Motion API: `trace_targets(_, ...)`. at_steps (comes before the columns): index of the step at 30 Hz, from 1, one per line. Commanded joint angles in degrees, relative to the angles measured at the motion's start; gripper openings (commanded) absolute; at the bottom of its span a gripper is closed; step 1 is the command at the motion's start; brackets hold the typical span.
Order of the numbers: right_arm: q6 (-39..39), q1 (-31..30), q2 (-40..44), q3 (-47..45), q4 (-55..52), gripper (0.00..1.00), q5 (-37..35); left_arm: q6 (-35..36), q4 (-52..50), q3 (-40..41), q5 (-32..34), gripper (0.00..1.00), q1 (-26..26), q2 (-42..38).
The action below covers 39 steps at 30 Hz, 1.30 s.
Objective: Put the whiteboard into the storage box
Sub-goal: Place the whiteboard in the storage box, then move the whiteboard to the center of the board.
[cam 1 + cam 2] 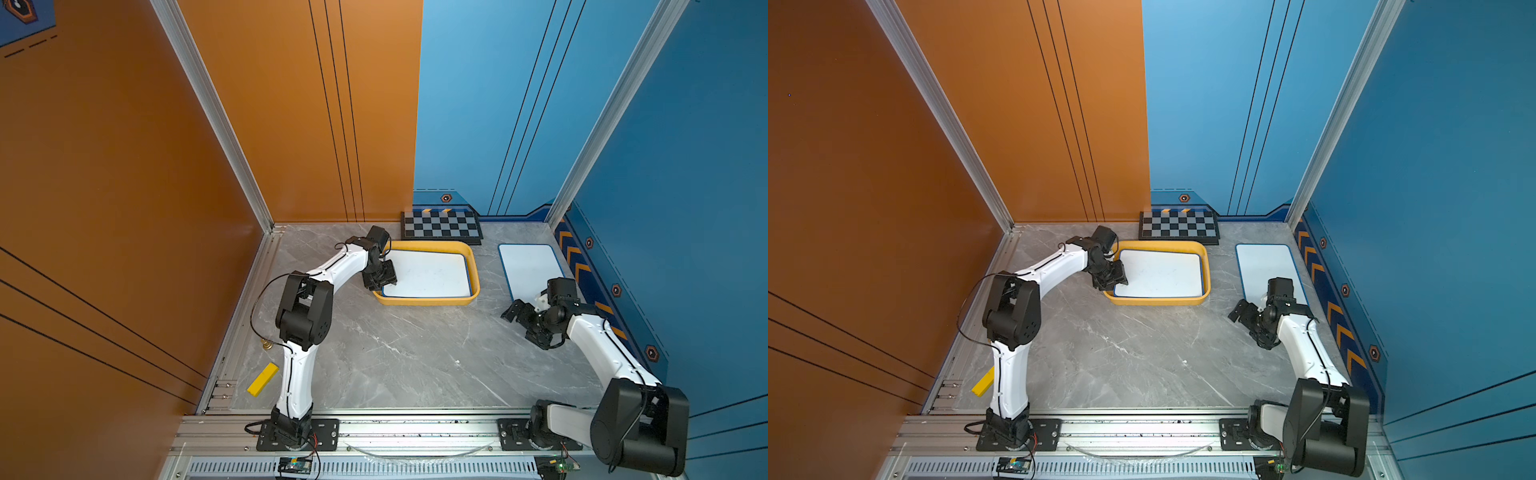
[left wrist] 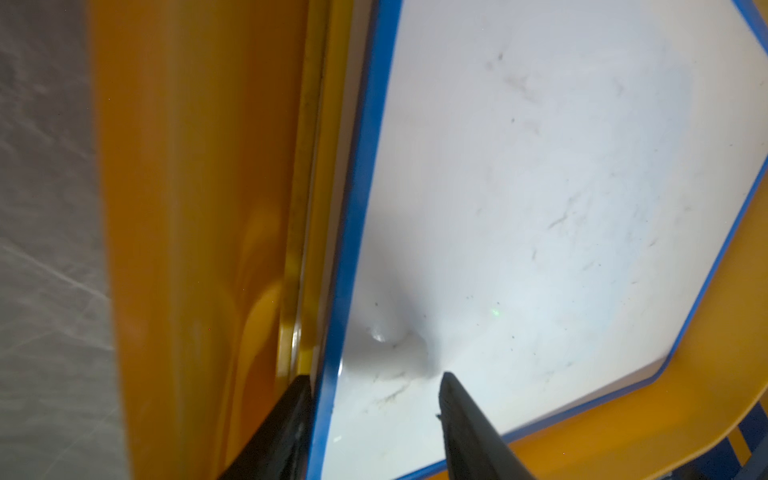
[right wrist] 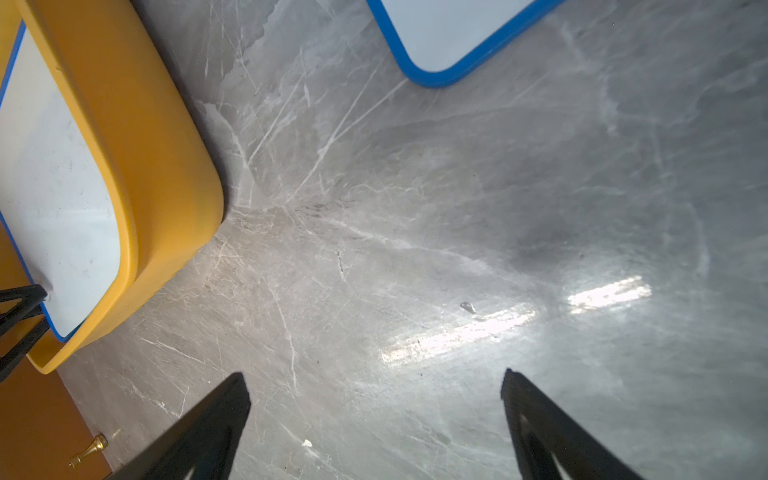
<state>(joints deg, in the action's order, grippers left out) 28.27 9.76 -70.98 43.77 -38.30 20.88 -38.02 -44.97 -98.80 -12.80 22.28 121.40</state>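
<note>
Left wrist view: left end effector (image 2: 374,377), jaws apart, straddles the edge of the whiteboard (image 2: 561,187) lying in the storage box (image 2: 187,208). Right end effector (image 3: 374,374) hangs spread wide above the counter (image 3: 415,208).

Overhead stereo, close wrists; common storage box (image 1: 428,301)

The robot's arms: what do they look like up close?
The left arm and right arm have smooth white shells, chunky black joints and thin black cables. The left tool and right tool each end in two tapered black fingers.
</note>
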Motion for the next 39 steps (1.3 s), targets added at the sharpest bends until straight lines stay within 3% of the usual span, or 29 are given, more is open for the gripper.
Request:
trace_targets(1,-0.33,0.42,-1.67,1.47,0.89,0.97,-0.80,-1.11,-4.72,-1.29,2.29,0.55,-1.71,-1.05)
trace_targets(12,-0.05,0.26,-5.37,4.33,1.74,0.97,-2.80,-2.40,-4.67,-2.56,2.14,0.55,-2.02,-3.16)
trace_targets(20,0.03,0.25,-8.83,7.61,1.83,0.96,-5.75,-1.65,-4.62,-1.48,1.01,0.56,-1.99,-9.48)
trace_targets(25,-0.58,0.08,-9.93,10.09,1.83,0.96,-8.69,0.03,-4.62,4.68,1.95,0.55,-1.98,-17.35)
trace_targets(39,-2.77,-0.07,-21.03,16.82,5.73,0.94,-14.33,4.05,-2.74,31.99,-0.54,0.56,-2.36,-42.11)
